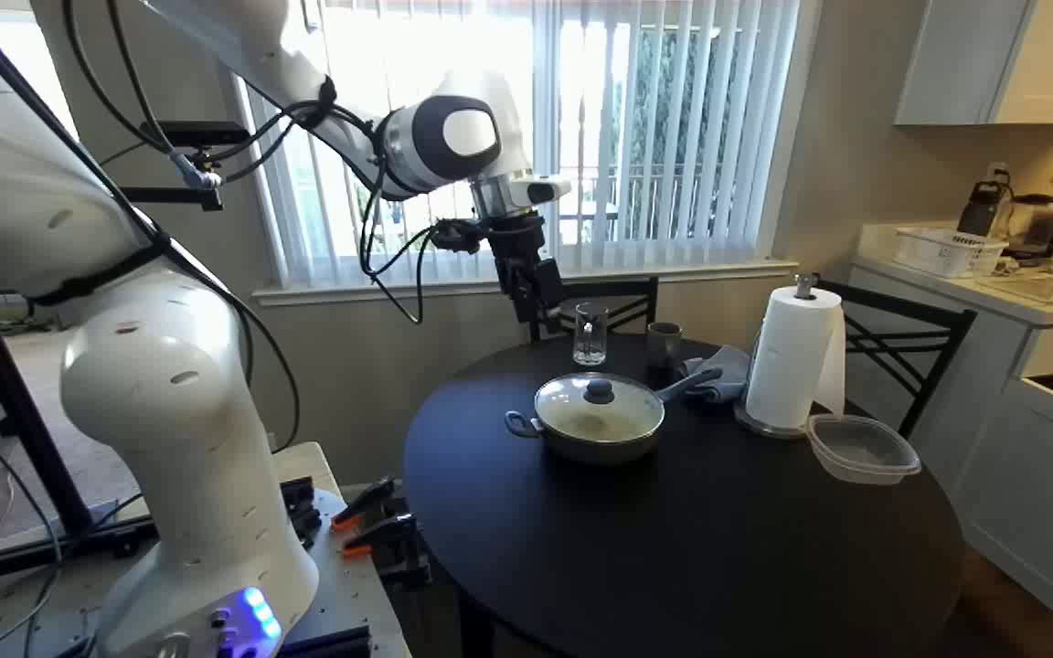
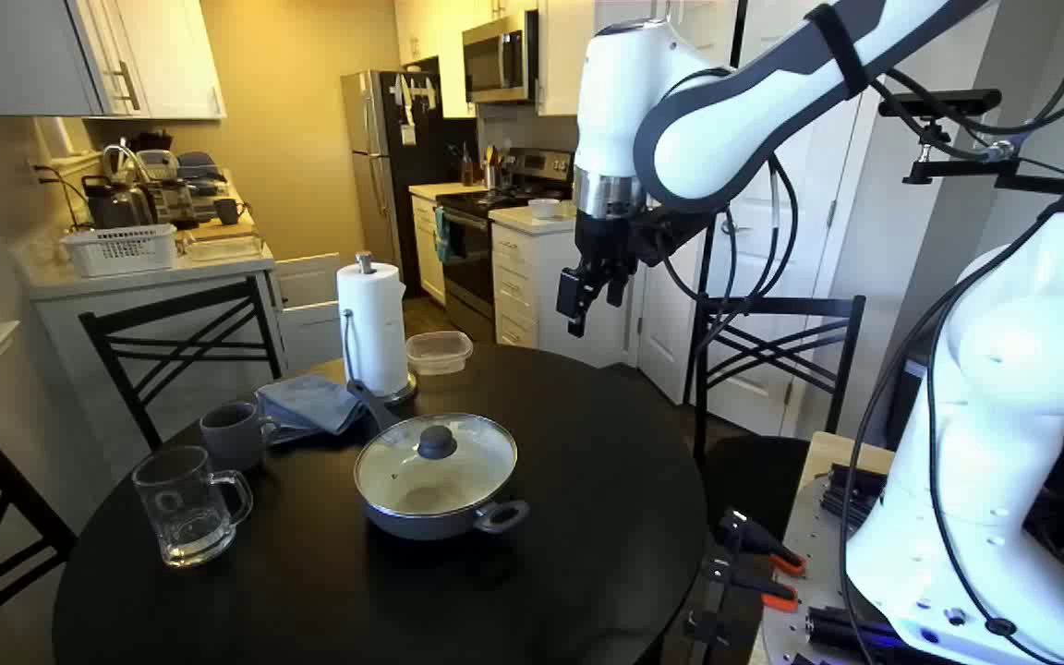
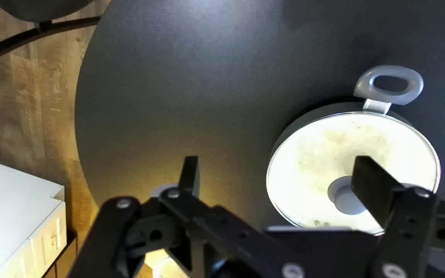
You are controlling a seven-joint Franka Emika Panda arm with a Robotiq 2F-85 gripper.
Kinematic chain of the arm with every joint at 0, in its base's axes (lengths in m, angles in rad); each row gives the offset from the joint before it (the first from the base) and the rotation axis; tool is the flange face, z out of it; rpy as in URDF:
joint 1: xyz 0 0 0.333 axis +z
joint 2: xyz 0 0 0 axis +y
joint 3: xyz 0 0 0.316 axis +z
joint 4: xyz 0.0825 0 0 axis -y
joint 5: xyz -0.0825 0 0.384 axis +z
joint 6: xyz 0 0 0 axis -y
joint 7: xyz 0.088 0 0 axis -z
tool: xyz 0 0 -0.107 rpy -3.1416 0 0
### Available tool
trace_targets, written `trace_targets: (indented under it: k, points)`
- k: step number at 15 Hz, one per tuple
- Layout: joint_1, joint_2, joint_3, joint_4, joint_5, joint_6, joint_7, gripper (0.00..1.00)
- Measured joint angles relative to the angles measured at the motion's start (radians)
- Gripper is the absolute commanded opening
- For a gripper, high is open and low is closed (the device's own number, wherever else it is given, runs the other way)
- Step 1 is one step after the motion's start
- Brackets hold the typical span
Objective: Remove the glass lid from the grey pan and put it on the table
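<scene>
A: Position of the glass lid [image 2: 435, 476] relative to the pincer [image 3: 277, 170]?

B: Below it and off to one side. From where I stand, the pincer hangs well above the tabletop [image 1: 718, 548]. In the wrist view the lid's knob [image 3: 347, 199] appears at right, partly hidden by one of the fingers [image 3: 373, 189], not centred between them.

A: Condition of the pincer?

B: Released. Fingers wide apart, nothing held.

A: Correction required?

B: In my judgement, a sideways shift toward that finger, then a straight descent until the knob stands between both fingers. A drop on the present line would, I expect, miss it. Knob and lid are round, so no long axis dictates the pincer's turn. The grey pan [image 1: 600, 451] does have one, running from loop handle [image 3: 396, 97] to long handle [image 1: 689, 383], the latter ending by the blue-grey cloth [image 2: 308, 404].

A: Lid, location and appearance?

B: Seated on the pan, apparently level; removal not yet begun. Clear glass, thin metal rim, dark grey knob at centre. The pan's pale interior shows through, with tan mottling. Whether that marks glass or pan floor, I cannot tell.
</scene>
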State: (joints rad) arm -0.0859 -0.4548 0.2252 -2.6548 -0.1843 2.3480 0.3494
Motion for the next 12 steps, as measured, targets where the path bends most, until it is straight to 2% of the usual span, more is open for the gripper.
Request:
trace_targets:
  k: [8, 12]
  points:
    - [0.002, 0.007, -0.003, 0.010, -0.008, 0.000, 0.000, 1.00]
    - [0.020, 0.112, -0.007, 0.093, -0.030, 0.079, -0.036, 1.00]
